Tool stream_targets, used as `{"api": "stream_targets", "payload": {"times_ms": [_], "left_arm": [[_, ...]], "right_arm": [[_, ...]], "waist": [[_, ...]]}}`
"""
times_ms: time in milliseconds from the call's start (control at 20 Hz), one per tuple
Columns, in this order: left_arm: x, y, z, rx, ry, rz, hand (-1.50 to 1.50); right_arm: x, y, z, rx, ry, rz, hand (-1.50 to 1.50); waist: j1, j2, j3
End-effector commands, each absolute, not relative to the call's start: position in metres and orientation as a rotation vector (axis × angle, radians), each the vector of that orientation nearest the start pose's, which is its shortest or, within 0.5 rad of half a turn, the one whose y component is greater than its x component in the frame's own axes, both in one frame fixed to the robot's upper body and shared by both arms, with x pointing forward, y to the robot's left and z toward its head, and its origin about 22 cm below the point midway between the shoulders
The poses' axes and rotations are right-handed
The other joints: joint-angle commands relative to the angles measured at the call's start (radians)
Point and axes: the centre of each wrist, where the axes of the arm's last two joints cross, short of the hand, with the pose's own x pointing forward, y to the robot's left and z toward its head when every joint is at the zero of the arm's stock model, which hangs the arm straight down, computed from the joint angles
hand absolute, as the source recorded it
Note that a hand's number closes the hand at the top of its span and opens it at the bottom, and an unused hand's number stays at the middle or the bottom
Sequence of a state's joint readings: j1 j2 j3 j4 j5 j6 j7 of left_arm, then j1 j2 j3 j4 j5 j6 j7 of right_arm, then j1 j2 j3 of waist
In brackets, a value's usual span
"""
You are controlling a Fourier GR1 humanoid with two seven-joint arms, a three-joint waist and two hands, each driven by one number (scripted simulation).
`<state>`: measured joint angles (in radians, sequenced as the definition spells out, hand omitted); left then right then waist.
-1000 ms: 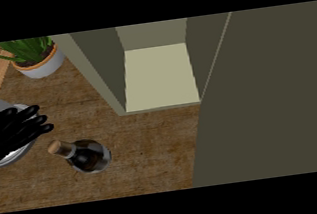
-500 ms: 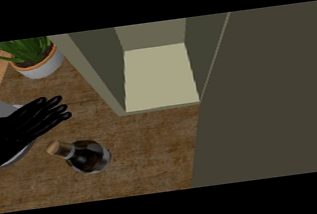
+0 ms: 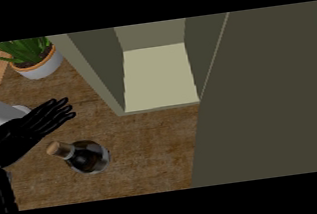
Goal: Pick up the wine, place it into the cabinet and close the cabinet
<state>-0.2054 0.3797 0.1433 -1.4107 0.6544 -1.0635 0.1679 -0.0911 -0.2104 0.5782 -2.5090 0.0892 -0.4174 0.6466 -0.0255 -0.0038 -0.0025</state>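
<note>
- Left hand (image 3: 41, 123), black, is hovering at the frame's left, fingers straight and spread toward upper right, grasping nothing.
- Dark glass wine bottle (image 3: 86, 157) with tan cork is standing upright on the brown wooden counter (image 3: 153, 152), just below those fingertips, untouched.
- Olive cabinet (image 3: 159, 76) is gaping at upper centre, its door (image 3: 279, 93) swung wide at right, presumably for receiving the bottle.

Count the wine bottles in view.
1. The wine bottle stands on the counter, beside the open left hand and left of the open cabinet. The cabinet door may hide others.
</note>
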Motion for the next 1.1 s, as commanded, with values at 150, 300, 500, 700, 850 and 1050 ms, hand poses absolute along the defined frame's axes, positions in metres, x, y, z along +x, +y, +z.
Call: {"api": "stream_targets", "payload": {"times_ms": [150,300,500,700,850,1050], "left_arm": [[0.294,0.356,0.030,-0.875,-1.473,-0.705,-1.50],[0.301,0.338,0.020,-0.864,-1.456,-0.709,-1.50],[0.299,0.356,0.010,-0.844,-1.440,-0.694,-1.50],[0.311,0.348,0.006,-0.817,-1.430,-0.703,-1.50],[0.306,0.333,-0.012,-0.803,-1.448,-0.669,-1.50],[0.294,0.337,-0.023,-0.804,-1.432,-0.705,-1.50]], "right_arm": [[0.088,-0.175,0.221,0.255,-1.946,0.124,-1.50],[0.091,-0.166,0.215,0.272,-1.950,0.143,-1.50],[0.087,-0.173,0.215,0.278,-1.939,0.133,-1.50],[0.095,-0.172,0.214,0.281,-1.963,0.139,-1.50],[0.098,-0.168,0.215,0.283,-1.949,0.146,-1.50],[0.096,-0.164,0.205,0.271,-1.933,0.146,-1.50]], "waist": [[-0.008,0.001,-0.002],[-0.010,0.001,-0.002],[-0.015,0.004,-0.001],[-0.016,0.007,-0.002],[-0.015,0.007,-0.003],[-0.010,0.004,-0.002]]}}
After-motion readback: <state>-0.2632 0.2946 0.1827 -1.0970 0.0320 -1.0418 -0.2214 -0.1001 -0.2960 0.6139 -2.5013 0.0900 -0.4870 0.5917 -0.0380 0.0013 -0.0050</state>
